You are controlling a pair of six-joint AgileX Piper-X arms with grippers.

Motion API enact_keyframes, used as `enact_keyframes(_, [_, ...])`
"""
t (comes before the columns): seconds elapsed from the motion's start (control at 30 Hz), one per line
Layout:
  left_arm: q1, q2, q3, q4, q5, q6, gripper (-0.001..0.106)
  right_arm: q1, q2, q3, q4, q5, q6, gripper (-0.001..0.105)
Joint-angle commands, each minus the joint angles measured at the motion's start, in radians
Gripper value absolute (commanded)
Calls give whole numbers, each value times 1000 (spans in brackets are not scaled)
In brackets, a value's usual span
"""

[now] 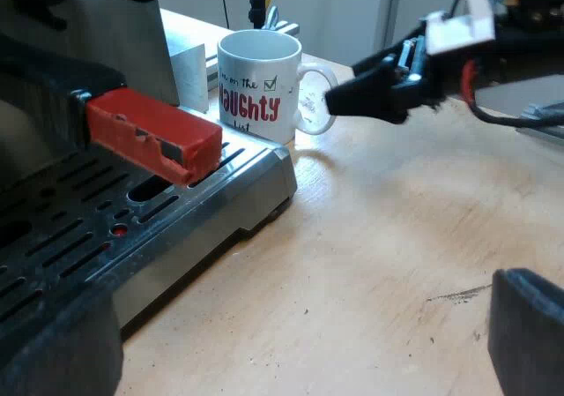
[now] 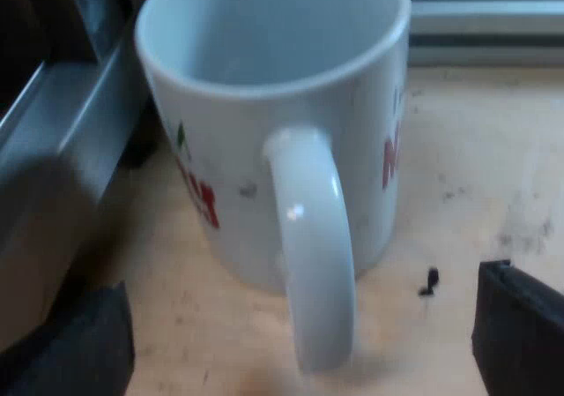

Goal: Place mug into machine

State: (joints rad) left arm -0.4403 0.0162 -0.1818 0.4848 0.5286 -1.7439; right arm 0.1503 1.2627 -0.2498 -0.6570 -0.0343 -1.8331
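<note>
One wooden table holds the mug beside the machine's tray. Right gripper has its fingers spread around the mug's handle; left gripper hangs low, fingers spread.

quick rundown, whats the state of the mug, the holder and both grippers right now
mug: upright, empty, standing on the table beside the drip tray, not yet on it
holder: locked into the front of the espresso machine, red end out over the tray
left gripper: open, holding nothing, above the table
right gripper: open, one finger each side of the mug's handle, not gripping
</note>
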Motion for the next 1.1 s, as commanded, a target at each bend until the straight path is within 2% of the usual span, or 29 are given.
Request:
enact_keyframes(0.03, [-2, 4, -5, -23, 8, -2, 85, 0, 60, -52, -21, -8, -2, 79])
enact_keyframes(0.27, [-2, 4, -5, -23, 8, -2, 85, 0, 172, -125, -21, -43, -2, 79])
enact_keyframes(0.33, [-2, 4, -5, -23, 8, -2, 85, 0, 194, -138, -21, -55, -2, 76])
enact_keyframes(0.4, [-2, 4, -5, -23, 8, -2, 85, 0, 213, -152, -21, -56, -2, 63])
enact_keyframes(0.43, [-2, 4, -5, -23, 8, -2, 85, 0, 224, -160, -21, -56, -2, 51])
enact_keyframes(0.47, [-2, 4, -5, -23, 8, -2, 85, 0, 225, -162, -21, -56, -2, 47])
enact_keyframes(0.5, [-2, 4, -5, -23, 8, -2, 85, 0, 228, -166, -21, -56, -2, 37])
enact_keyframes(0.53, [-2, 4, -5, -23, 8, -2, 85, 0, 229, -168, -21, -56, -2, 21])
enact_keyframes(0.57, [-2, 4, -5, -23, 8, -2, 85, 0, 229, -167, -21, -56, -2, 15])
enact_keyframes(0.6, [-2, 4, -5, -23, 8, -2, 85, 0, 229, -167, -18, -56, -2, 1])
enact_keyframes(0.77, [-2, 4, -5, -18, 3, -2, 85, 17, 165, -167, 27, -54, -11, 0])
enact_keyframes(0.93, [-2, 4, -4, -10, -40, -2, 85, 19, -13, -167, 211, -3, -16, 0])
enact_keyframes(1.03, [-2, 4, -1, -10, -66, -2, 85, 19, -67, -167, 267, 9, -27, 0])
enact_keyframes(1.07, [-2, 4, -1, -8, -83, -2, 85, 19, -121, -167, 316, 9, -43, 0])
enact_keyframes(1.1, [-2, 4, -1, -8, -116, -2, 85, 19, -239, -167, 442, 9, -58, 0])
